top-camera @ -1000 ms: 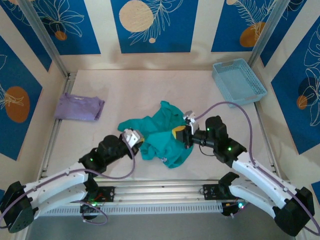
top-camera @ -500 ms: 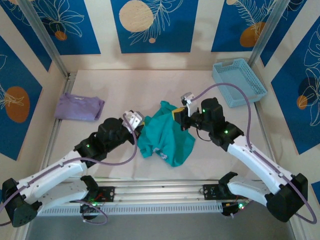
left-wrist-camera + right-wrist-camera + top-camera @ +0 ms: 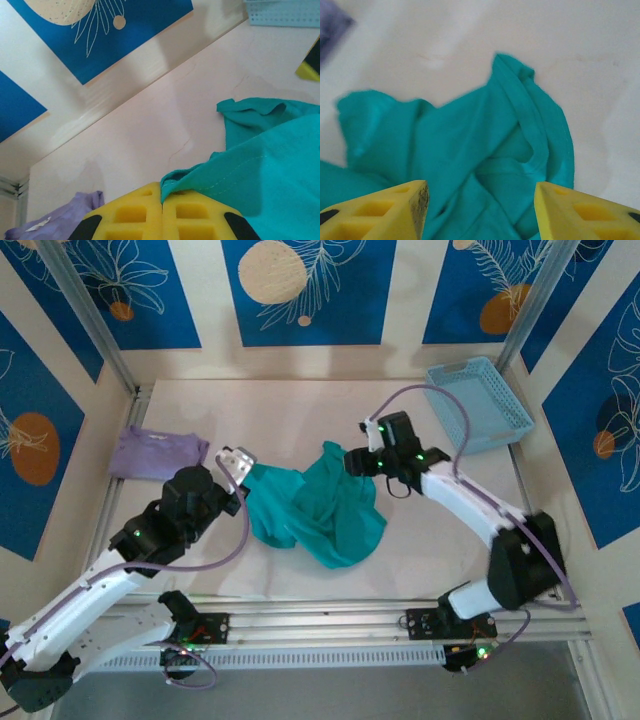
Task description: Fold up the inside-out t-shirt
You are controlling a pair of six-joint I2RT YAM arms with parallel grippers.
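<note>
- We see the inside-out t-shirt lying crumpled near the middle of the pale surface, between the two arms, its teal cloth bunched in folds rather than spread flat
- The left jaws are pressed together on the shirt's left edge; in the left wrist view the yellow pads meet with a stitched hem of the shirt pinched in the seam between them
- From above, the left arm reaches in from the lower left, and the cloth runs from its tip toward the right
- The right jaws stand apart and hold nothing; in the right wrist view the two yellow pads sit at the bottom corners, with the shirt lying in the gap beyond them
- In that view a ribbed band curves along the shirt's right side, and we cannot tell whether it is the collar or a sleeve edge
- From above, the right arm comes round from the right, its tip at the shirt's upper right edge; we cannot tell whether it touches the cloth
- A folded lavender garment lies at the left side of the surface, well apart from the shirt
- A light blue basket sits in the far right corner, also well apart from the shirt
</note>
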